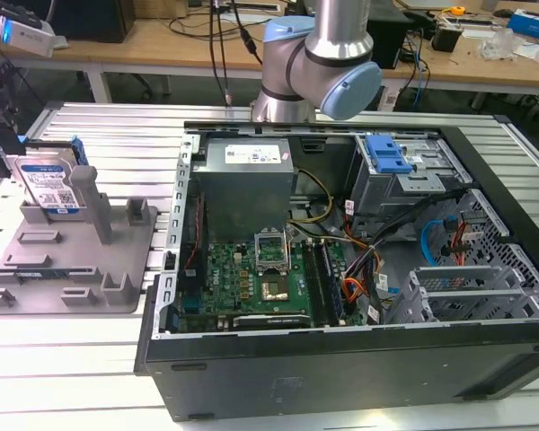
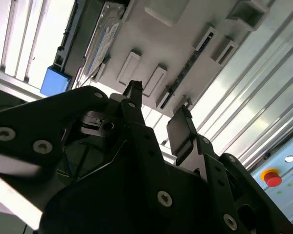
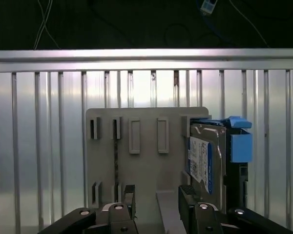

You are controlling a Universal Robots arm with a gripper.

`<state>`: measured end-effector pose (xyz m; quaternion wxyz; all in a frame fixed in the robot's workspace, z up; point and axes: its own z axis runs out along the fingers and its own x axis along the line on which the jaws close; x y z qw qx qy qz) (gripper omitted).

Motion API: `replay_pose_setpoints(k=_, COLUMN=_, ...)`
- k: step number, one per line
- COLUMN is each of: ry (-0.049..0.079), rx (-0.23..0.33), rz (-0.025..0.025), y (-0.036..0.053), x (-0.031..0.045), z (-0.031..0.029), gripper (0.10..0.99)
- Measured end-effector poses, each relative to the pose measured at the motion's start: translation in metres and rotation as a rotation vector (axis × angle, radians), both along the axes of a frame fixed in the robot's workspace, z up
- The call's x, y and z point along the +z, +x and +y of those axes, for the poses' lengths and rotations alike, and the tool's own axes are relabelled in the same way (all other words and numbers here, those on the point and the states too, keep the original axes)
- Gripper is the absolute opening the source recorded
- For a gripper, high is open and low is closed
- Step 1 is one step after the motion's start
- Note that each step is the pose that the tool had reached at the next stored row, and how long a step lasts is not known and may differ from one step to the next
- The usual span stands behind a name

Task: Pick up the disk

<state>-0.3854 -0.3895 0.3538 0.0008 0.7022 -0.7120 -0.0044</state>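
Note:
The disk (image 1: 47, 182) is a silver-grey hard drive with a white-and-blue label and blue side rails. It stands on edge in a grey holder (image 1: 72, 260) at the exterior view's left, outside the computer case. In the first wrist view the disk (image 3: 205, 161) stands in the holder (image 3: 141, 165), just to one side of my gripper (image 3: 158, 197). The gripper is open, and its two black fingers have nothing between them and are not touching the disk. The second wrist view shows the same open gripper (image 2: 158, 112), with the disk (image 2: 105, 41) further off.
An open computer case (image 1: 341, 260) takes up the middle and the exterior view's right, with a grey power-supply box (image 1: 244, 180) and a bright blue caddy part (image 1: 384, 153) inside. The arm's base (image 1: 314, 63) stands behind it. Everything rests on a ribbed metal table (image 1: 117, 135).

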Motion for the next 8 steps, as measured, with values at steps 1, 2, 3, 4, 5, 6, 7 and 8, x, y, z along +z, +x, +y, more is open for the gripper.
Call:
replay_pose_setpoints(k=1, ry=0.000, rx=0.000, rz=0.0000, y=-0.0013, x=-0.0001, z=0.0029, gripper=0.482)
replay_pose_setpoints(k=2, ry=0.000, rx=0.000, rz=-0.0001, y=-0.0032, x=-0.0004, z=0.0074, gripper=0.482)
replay_pose_setpoints(k=3, ry=0.000, rx=0.000, rz=-0.0002, y=-0.0053, x=-0.0007, z=0.0150, gripper=0.482)
replay_pose_setpoints(k=4, ry=0.000, rx=0.000, rz=-0.0002, y=-0.0064, x=-0.0008, z=0.0201, gripper=0.482)
replay_pose_setpoints(k=5, ry=0.000, rx=0.000, rz=-0.0001, y=-0.0074, x=-0.0009, z=0.0245, gripper=0.482)
replay_pose_setpoints(k=6, ry=-0.001, rx=0.000, rz=0.0000, y=-0.0084, x=-0.0009, z=0.0292, gripper=0.482)
replay_pose_setpoints(k=7, ry=-0.001, rx=0.000, rz=-0.0001, y=-0.0093, x=-0.0011, z=0.0339, gripper=0.482)
replay_pose_setpoints(k=8, ry=-0.001, rx=0.000, rz=-0.0002, y=-0.0101, x=-0.0012, z=0.0381, gripper=0.482)
